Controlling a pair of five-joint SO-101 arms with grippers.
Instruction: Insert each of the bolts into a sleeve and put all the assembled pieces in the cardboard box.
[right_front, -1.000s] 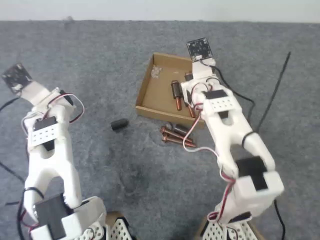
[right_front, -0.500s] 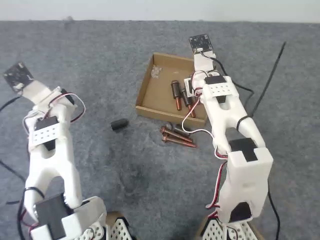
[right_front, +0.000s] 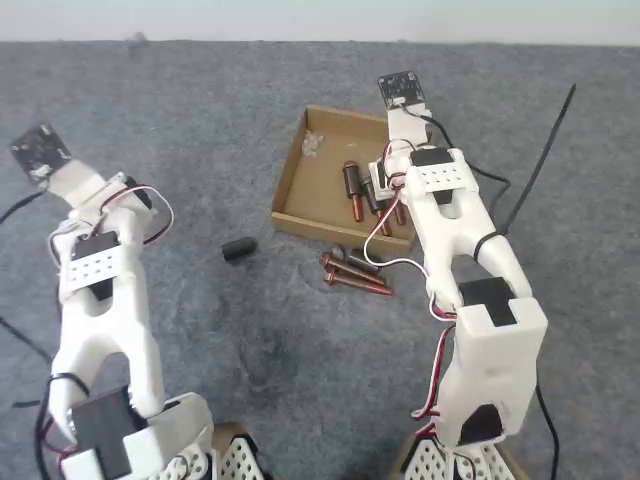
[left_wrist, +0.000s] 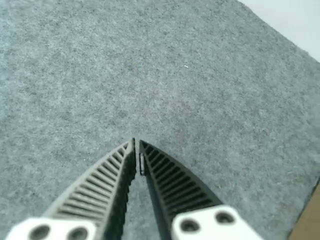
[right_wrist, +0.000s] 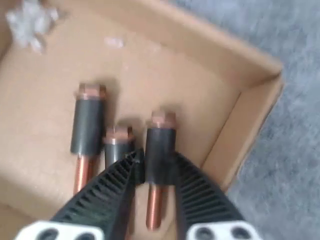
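Partway: three sleeved bolts (right_wrist: 88, 125) inside cardboard box (right_front: 320, 226), more outside.
Right gripper (right_wrist: 156, 157) clamped, seemingly, on third sleeved bolt (right_wrist: 160, 140) in box; left gripper (left_wrist: 136, 150) pinched shut, empty, over carpet (left_wrist: 150, 60); loose bolts (right_front: 352, 277), spare sleeve (right_front: 238, 249) unassembled beside box.

The high camera sits above and behind my two bases, looking down across the grey mat (right_front: 200, 120) toward 12 o'clock, with the cardboard box (right_front: 325, 200) near 1 o'clock. My left wrist camera sights along my left gripper (left_wrist: 136, 145), close over the mat. My right wrist camera sights along my right gripper (right_wrist: 155, 159), close on a sleeved bolt (right_wrist: 159, 142) in that same box.
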